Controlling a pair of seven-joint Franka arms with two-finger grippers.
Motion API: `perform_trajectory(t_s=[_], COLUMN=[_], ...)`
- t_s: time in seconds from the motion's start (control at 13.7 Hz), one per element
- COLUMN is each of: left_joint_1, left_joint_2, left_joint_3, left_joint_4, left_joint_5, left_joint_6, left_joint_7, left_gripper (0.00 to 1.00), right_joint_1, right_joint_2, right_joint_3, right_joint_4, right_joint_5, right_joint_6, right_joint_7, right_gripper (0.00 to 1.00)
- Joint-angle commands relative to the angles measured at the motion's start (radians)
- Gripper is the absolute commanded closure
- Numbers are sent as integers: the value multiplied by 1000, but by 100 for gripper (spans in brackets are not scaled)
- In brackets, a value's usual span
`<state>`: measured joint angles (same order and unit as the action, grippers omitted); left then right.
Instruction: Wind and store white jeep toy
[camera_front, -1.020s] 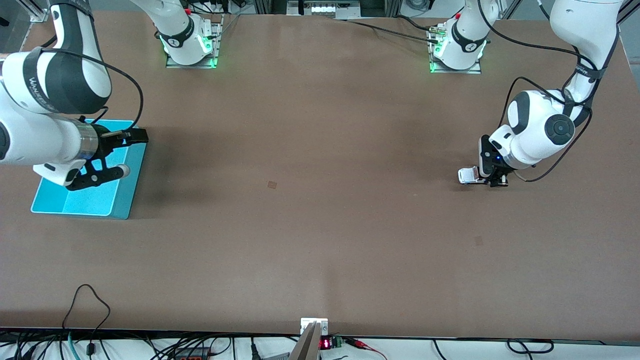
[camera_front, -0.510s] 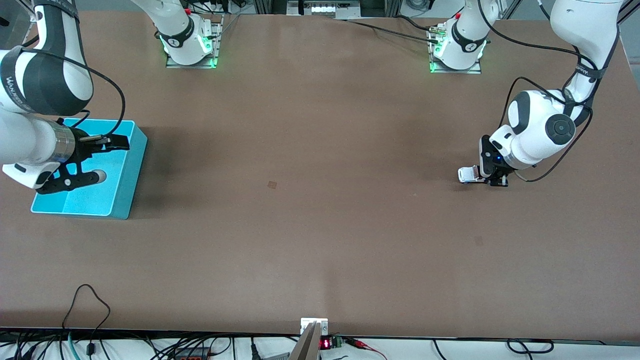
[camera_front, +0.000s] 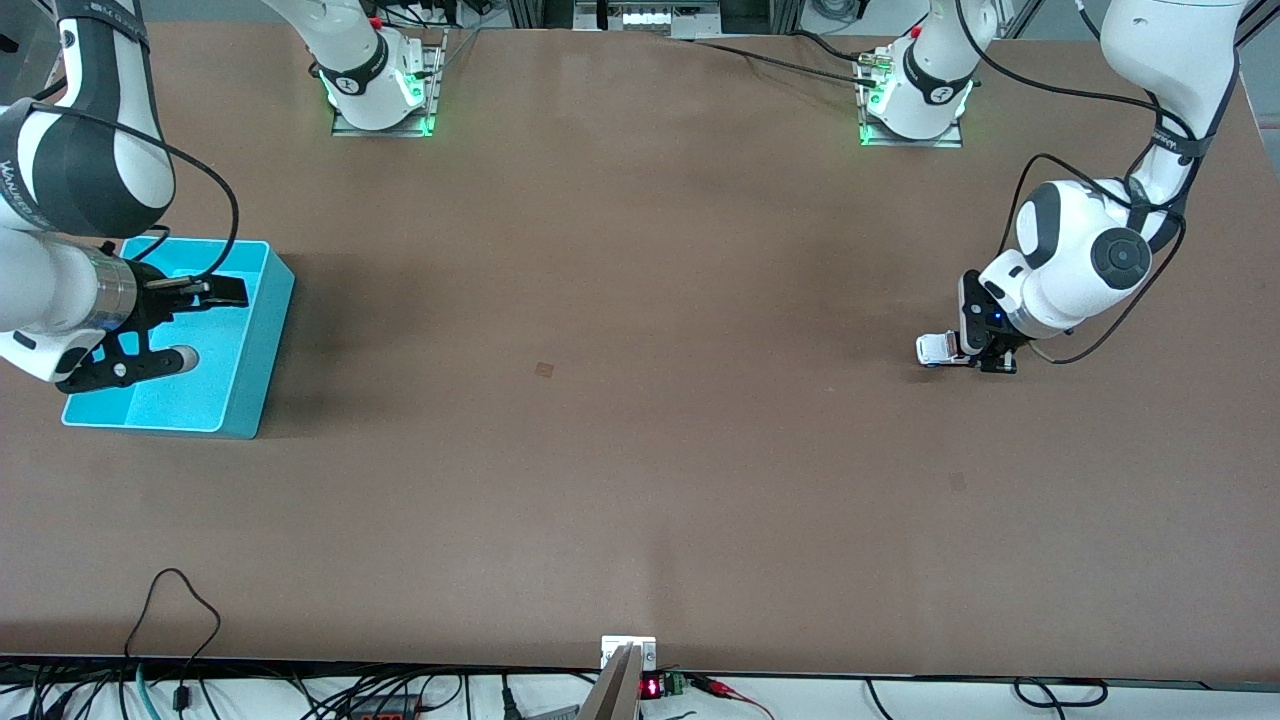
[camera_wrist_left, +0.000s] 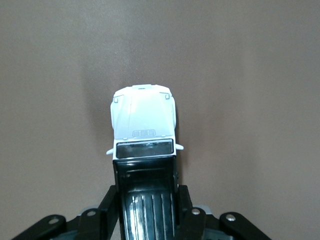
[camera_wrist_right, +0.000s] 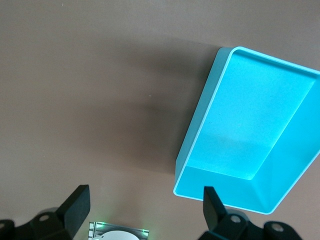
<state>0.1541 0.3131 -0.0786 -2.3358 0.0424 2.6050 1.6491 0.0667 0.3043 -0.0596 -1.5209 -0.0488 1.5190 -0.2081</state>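
The white jeep toy (camera_front: 936, 349) sits on the brown table toward the left arm's end. My left gripper (camera_front: 985, 358) is down at the table and shut on the jeep's black rear section. In the left wrist view the jeep (camera_wrist_left: 144, 120) shows its white hood and dark windscreen ahead of my fingers (camera_wrist_left: 111, 204), which clamp the black roof from both sides. My right gripper (camera_front: 205, 325) is open and empty, held over the turquoise bin (camera_front: 258, 370) at the right arm's end. In the right wrist view the bin (camera_wrist_right: 250, 130) is empty and my right gripper (camera_wrist_right: 145, 202) is open.
Both arm bases (camera_front: 380, 90) stand at the table's edge farthest from the front camera. Cables and a small box (camera_front: 628, 650) lie along the edge nearest the camera. A small dark mark (camera_front: 544, 369) is on the table's middle.
My right arm has drawn back toward the right arm's end of the table, its open gripper now over the bin's inside. My left gripper and the jeep have barely moved.
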Motion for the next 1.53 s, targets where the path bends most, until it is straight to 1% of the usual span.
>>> perform_trajectory(t_s=[0.0,0.44,0.66,0.95,1.46], left_joint_1=[12,12,13,13,31], left_joint_2=[11,11,14,23,52], left_joint_3=[-6,-7,-6,-6,-6], left_joint_4=[1,4,7,49,49], left_joint_5=[19,13,7,16,4], left_joint_6=[6,6,7,7,7], left_joint_7=[6,-2,-3,0,-23], left_gripper=[72,76,77,77,77], right_joint_1=[1,8,10,7,8], right_joint_2=[-1,-2,-4,-14,-19], right_joint_3=[6,6,9,12,11], right_joint_4=[22,22,24,24,22], right_joint_5=[-11,-13,-11,-8,-13], right_joint_6=[-13,-13,-13,-14,-14], right_joint_7=[-8,-4,3,4,1], right_gripper=[0,0,0,0,0])
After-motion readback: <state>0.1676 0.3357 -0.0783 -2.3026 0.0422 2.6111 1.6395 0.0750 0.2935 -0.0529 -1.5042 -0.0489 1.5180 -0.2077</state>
